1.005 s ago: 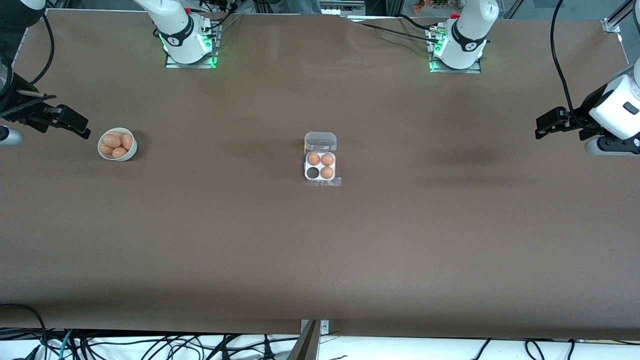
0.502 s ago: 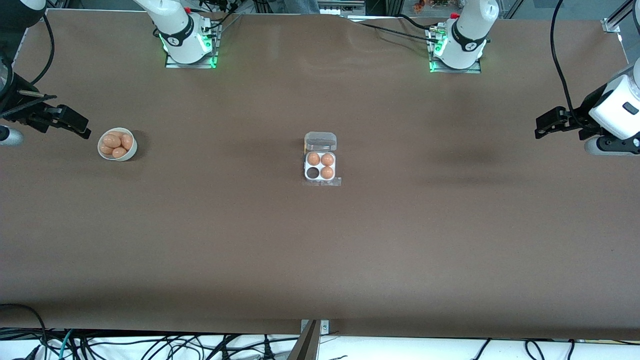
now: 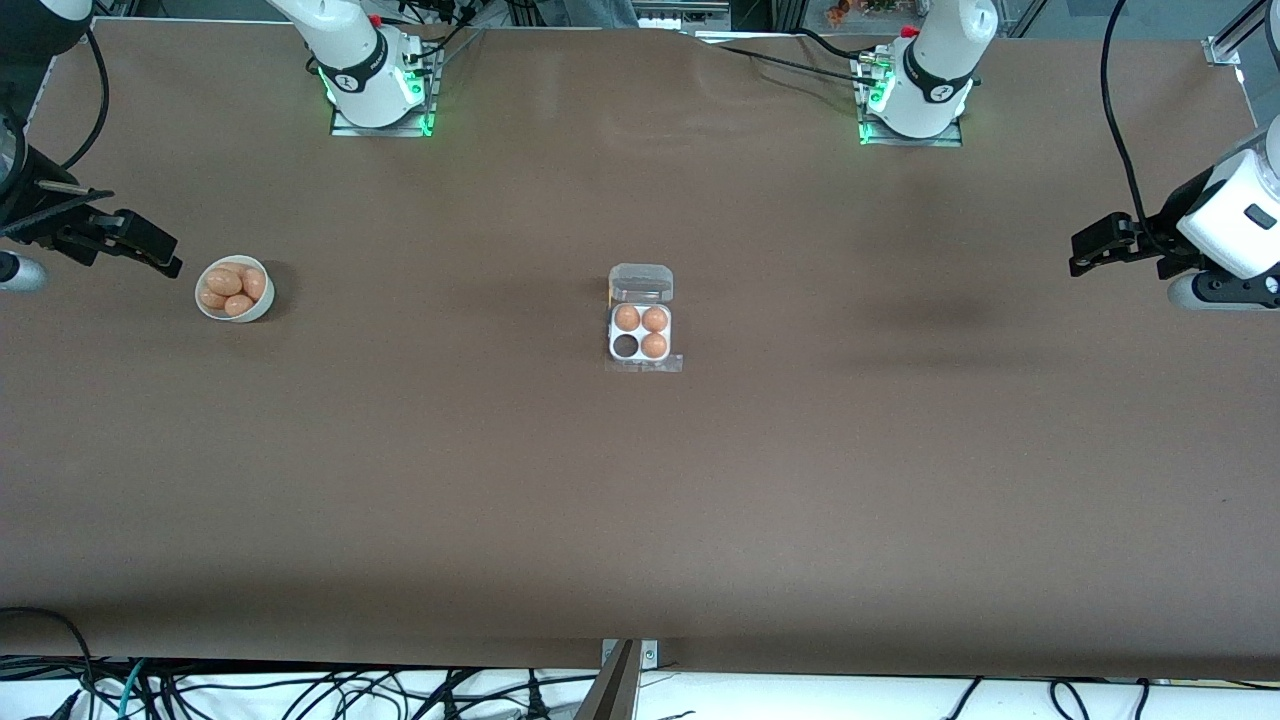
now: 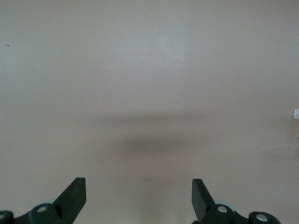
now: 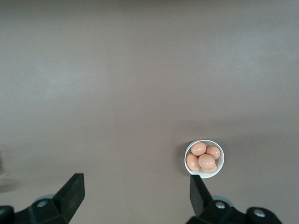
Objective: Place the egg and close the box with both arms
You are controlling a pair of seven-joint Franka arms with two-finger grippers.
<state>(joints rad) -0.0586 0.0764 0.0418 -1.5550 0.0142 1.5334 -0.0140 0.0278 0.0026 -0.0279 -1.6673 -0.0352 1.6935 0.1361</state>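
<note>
Box: sits at the centre of the front view on the brown bench, lid swung open and lying just above the tray in the frame. Three of its four cells hold light-brown eggs; the fourth cell, at the lower corner of the tray toward the right arm's end of the bench, shows dark with no egg in it.

Bowl: a round white bowl stands in the middle band of the front view near the edge where the right arm hangs, well apart from the box. It carries a heap of light-brown eggs; five can be counted in the right wrist view, where the bowl appears in the lower part of the frame. No egg is outside the bowl or the box.

Right claw: hangs over the bench just beside the bowl. Its two black fingers stand spread wide with nothing between them.

Left claw: hangs over bare bench at the opposite edge of the front view, well apart from the box. Its fingers are likewise spread wide and grip nothing; only bench surface and a faint shadow lie under it.

Arm bases: both stand along the top of the front view.
</note>
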